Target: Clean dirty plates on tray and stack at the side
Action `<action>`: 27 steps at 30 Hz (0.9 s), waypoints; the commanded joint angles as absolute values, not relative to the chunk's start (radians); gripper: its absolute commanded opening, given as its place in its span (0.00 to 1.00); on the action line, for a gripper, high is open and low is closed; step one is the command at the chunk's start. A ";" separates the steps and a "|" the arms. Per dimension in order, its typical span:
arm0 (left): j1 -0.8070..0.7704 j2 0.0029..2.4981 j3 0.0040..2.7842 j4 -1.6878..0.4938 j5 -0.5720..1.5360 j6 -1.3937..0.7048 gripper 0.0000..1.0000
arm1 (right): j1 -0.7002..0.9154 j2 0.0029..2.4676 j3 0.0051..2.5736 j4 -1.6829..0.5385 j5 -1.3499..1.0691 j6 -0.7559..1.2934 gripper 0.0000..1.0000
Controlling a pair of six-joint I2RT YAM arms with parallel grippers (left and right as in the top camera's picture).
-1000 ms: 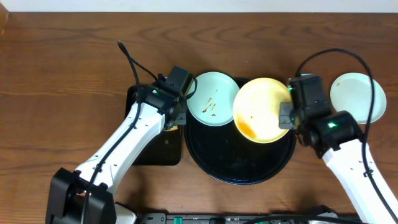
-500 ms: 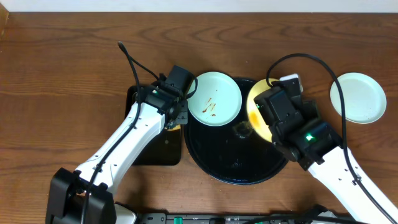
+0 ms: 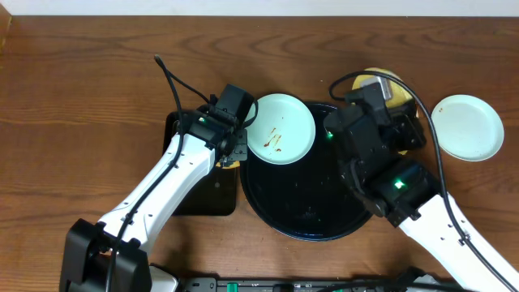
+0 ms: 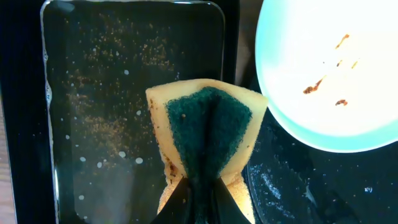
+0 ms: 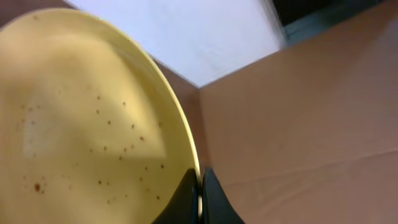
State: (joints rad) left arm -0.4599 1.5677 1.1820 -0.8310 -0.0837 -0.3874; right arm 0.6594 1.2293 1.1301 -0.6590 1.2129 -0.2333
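A pale yellow plate (image 5: 81, 124), speckled with brown, is pinched at its rim by my right gripper (image 5: 200, 185). From overhead that plate (image 3: 399, 84) stands tilted on edge behind the right arm, past the round black tray (image 3: 312, 212). A mint plate (image 3: 280, 128) with brown smears rests on the tray's back-left rim, and it also shows in the left wrist view (image 4: 323, 81). My left gripper (image 4: 202, 202) is shut on a yellow sponge with a green pad (image 4: 208, 127), just left of the smeared plate. Another mint plate (image 3: 466, 127) lies clean on the bare wood at the right.
A rectangular black tray (image 4: 124, 93), wet and speckled, lies under the sponge at the round tray's left. The right arm (image 3: 389, 182) reaches across the round tray's right half. Cables arch above both wrists.
My right arm has carried the yellow plate off the tray toward the back right and tipped it on edge. The left arm and the sponge have stayed put.
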 commanded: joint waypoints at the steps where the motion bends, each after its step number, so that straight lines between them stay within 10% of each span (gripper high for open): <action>1: -0.455 1.575 1.173 -0.831 -0.085 -0.374 0.07 | 0.696 1.224 1.152 -0.615 1.349 -0.400 0.01; 13: -0.455 1.575 1.173 -0.831 -0.085 -0.374 0.07 | 0.704 1.224 1.152 -0.636 1.316 -0.310 0.01; 27: -0.455 1.575 1.173 -0.832 -0.085 -0.374 0.08 | 0.299 1.289 1.149 -0.780 0.401 0.409 0.01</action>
